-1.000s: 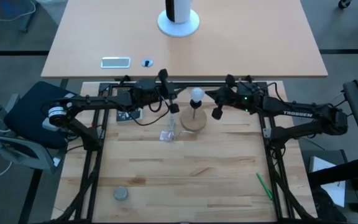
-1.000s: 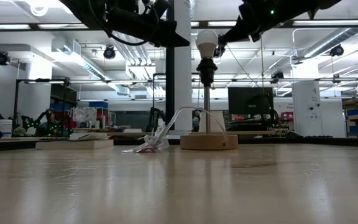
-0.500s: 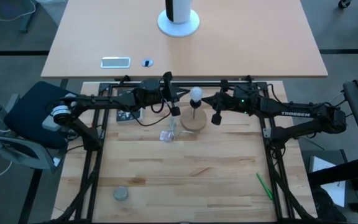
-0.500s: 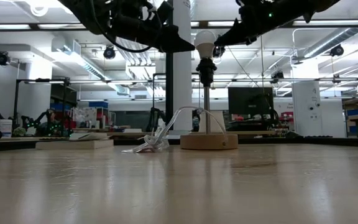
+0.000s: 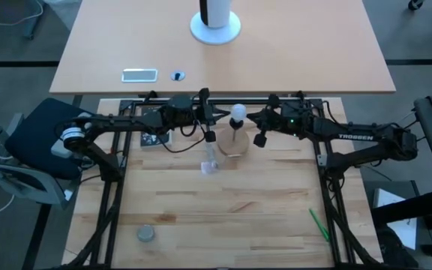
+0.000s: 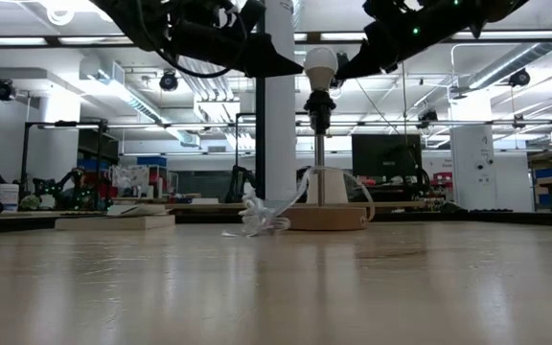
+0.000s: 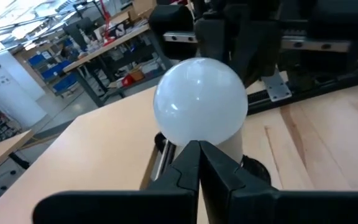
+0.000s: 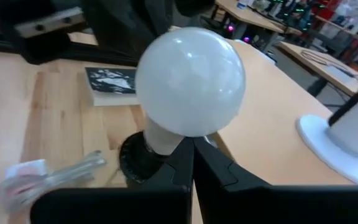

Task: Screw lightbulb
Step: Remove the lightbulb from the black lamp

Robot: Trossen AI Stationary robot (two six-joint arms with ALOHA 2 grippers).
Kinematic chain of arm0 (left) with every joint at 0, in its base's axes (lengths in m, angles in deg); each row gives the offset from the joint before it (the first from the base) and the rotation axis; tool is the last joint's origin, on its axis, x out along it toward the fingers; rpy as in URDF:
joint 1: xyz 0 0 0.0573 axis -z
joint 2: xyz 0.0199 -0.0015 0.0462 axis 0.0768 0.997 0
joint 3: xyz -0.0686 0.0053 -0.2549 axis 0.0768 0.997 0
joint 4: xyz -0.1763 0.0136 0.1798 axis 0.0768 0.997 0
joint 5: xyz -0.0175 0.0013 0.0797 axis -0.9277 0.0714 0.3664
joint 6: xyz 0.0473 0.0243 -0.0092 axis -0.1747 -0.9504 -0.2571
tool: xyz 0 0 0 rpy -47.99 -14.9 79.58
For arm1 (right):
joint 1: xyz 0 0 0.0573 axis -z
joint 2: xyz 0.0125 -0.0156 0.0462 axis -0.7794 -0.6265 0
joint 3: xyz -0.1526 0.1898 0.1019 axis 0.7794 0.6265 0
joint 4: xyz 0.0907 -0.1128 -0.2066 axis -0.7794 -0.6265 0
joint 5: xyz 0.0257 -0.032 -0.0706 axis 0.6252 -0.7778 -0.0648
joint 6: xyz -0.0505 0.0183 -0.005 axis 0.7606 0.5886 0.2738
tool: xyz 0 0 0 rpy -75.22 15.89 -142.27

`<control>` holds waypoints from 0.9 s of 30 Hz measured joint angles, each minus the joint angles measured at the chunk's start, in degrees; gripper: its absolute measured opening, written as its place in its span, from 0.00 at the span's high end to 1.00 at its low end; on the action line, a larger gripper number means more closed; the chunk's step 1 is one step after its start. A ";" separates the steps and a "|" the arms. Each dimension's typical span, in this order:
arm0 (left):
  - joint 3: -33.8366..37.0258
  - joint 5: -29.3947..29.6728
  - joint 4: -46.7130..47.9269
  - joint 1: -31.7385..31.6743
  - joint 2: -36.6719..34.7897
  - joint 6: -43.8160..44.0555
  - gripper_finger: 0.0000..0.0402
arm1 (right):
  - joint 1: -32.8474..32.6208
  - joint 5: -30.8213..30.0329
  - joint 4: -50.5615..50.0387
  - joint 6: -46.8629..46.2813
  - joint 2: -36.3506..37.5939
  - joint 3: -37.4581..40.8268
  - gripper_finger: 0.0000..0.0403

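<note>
The white lightbulb (image 5: 238, 114) stands upright in the black socket (image 6: 320, 105), on a thin stem above a round wooden disc (image 6: 329, 218) at the table's far middle. My left gripper (image 7: 199, 147) is shut and comes level from the table's left, its tips under the globe (image 7: 201, 102). My right gripper (image 8: 192, 143) is shut too and comes from the right, its tips at the bulb's neck (image 8: 163, 140). A crumpled clear wrapper (image 6: 260, 220) lies against the disc's left side. My left gripper has its shut fingertips (image 7: 191, 155) right at the underside of the bulb's globe; whether they touch it I cannot tell. My right gripper has its shut fingertips (image 8: 199, 155) at the bulb's neck, just above the socket; whether they touch I cannot tell.
A black-and-white card (image 5: 154, 139) lies left of the lamp. A grey puck (image 5: 146, 234) sits near the front left and a green pen (image 5: 319, 225) near the front right. On the far table stand a white round-footed stand (image 5: 216, 26) and a flat white device (image 5: 139, 74).
The clear wrapper has slid toward the table's right and now lies against the wooden disc. My left gripper has swung a little toward the bulb. Both grippers have stayed shut.
</note>
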 joint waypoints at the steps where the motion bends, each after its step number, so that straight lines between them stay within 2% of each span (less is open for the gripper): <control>1: 0.00 0.78 0.22 0.00 -0.13 0.00 1.00 | -0.02 -0.68 0.03 0.03 0.00 0.18 1.00; 8: 0.02 12.15 2.75 -0.09 -1.50 0.10 1.00 | 0.00 -3.18 -3.54 0.04 0.45 0.39 1.00; 11: 0.02 12.02 2.42 -0.01 -1.51 0.13 1.00 | -0.07 -3.13 -4.07 -0.39 1.47 0.39 1.00; 18: 0.02 3.62 0.64 0.00 -1.57 0.17 1.00 | -0.17 0.45 -1.55 0.69 3.65 0.39 1.00; 27: 0.02 3.41 -0.11 -0.02 -1.31 0.17 1.00 | -0.17 3.38 2.37 1.68 1.42 0.39 1.00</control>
